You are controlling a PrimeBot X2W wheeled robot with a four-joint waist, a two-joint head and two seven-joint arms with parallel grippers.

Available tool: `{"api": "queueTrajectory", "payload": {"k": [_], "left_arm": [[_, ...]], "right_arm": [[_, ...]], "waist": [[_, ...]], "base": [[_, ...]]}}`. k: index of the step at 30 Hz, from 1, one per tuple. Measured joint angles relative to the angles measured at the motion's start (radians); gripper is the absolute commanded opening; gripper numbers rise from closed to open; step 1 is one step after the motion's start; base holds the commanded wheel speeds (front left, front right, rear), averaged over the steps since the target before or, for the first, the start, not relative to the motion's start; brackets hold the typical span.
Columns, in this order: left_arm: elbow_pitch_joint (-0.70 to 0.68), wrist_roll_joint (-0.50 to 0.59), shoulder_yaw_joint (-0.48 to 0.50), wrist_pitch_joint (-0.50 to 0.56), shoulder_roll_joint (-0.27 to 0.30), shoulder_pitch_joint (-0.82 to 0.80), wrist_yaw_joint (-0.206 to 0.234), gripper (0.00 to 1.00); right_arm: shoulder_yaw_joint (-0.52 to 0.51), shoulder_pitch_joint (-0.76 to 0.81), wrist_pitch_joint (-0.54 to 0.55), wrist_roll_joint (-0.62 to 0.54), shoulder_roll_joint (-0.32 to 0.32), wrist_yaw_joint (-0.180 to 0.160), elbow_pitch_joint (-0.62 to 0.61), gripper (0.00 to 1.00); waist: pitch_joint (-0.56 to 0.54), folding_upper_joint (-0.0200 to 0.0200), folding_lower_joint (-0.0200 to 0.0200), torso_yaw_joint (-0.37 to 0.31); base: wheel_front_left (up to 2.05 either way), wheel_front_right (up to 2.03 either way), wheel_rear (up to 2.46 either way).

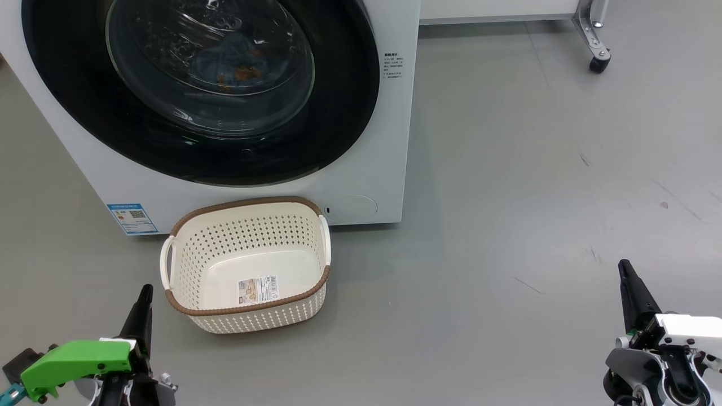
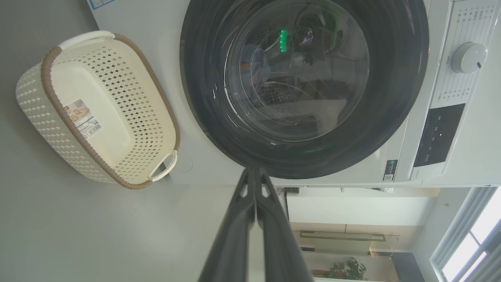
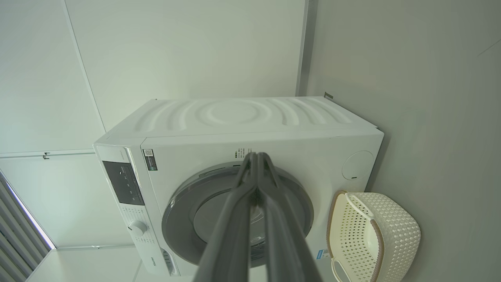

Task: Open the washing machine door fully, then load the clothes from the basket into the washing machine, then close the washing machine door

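Observation:
The white washing machine (image 1: 372, 169) fills the head view's upper left, its round black door (image 1: 350, 101) lying flat against the front. Through the glass window I see blue clothes (image 1: 237, 62) with orange-brown prints inside the drum. The cream basket (image 1: 248, 265) stands on the floor before the machine, holding nothing but a label on its bottom. My left gripper (image 1: 145, 293) is shut at the lower left, just left of the basket. My right gripper (image 1: 625, 269) is shut at the lower right, far from the machine. The wrist views show the door (image 2: 391, 98), the basket (image 2: 98, 109) and the machine (image 3: 250, 129).
Grey floor spreads to the right of the machine. A metal frame leg on a caster (image 1: 599, 61) stands at the far upper right. A blue sticker (image 1: 132, 218) and a round hatch (image 1: 351, 207) sit low on the machine's front. The control panel with a dial (image 2: 467, 58) shows in the left wrist view.

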Motion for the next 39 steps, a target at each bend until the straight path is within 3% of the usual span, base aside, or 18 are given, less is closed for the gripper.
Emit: {"api": "queueTrajectory", "payload": {"k": [39], "left_arm": [[0.000, 0.000, 0.007, 0.001, -0.001, 0.000, 0.000, 0.00]], "right_arm": [[0.000, 0.000, 0.000, 0.000, 0.000, 0.000, -0.001, 0.00]], "waist": [[0.000, 0.0000, 0.0000, 0.000]], "base": [[0.00, 0.00, 0.00]]}}
